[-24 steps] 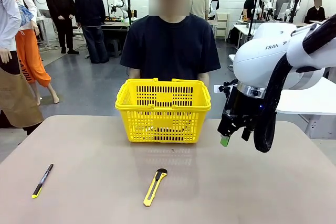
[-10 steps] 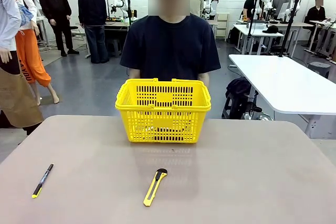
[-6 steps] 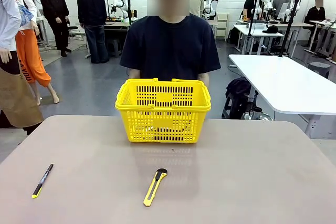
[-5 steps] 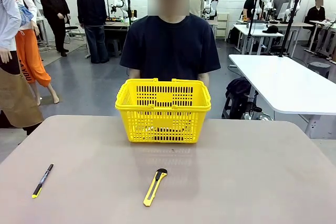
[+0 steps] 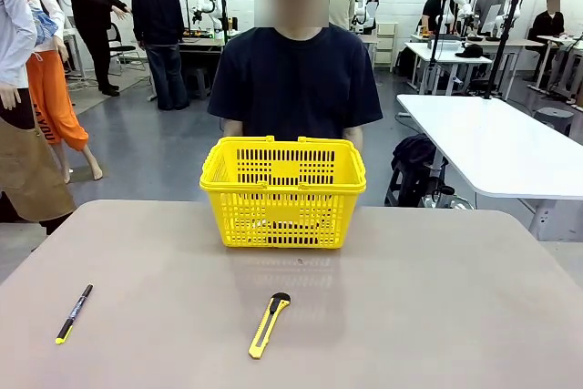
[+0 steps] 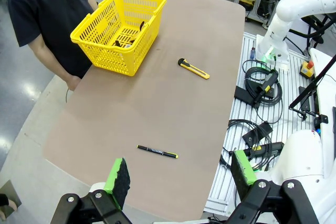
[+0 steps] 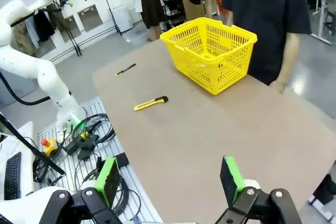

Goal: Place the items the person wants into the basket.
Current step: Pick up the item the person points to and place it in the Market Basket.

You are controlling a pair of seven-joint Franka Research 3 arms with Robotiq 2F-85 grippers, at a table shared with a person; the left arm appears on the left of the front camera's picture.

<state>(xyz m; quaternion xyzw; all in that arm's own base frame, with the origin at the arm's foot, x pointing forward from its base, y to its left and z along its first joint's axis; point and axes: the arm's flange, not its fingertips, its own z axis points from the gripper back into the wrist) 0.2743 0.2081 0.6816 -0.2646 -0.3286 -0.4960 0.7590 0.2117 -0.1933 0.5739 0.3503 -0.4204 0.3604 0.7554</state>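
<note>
Front view: the basket (image 5: 283,190) stands at the table's (image 5: 437,316) far edge before the person (image 5: 296,79); a knife (image 5: 268,324) lies nearer, a pen (image 5: 73,313) well to the left.

Left wrist view: the left gripper (image 6: 181,174) hangs high with fingers apart, nothing between them. Dark items (image 6: 126,38) lie inside the basket (image 6: 100,35).

Right wrist view: the right gripper (image 7: 170,178) has fingers apart, holding nothing, above the table's near edge.
</note>
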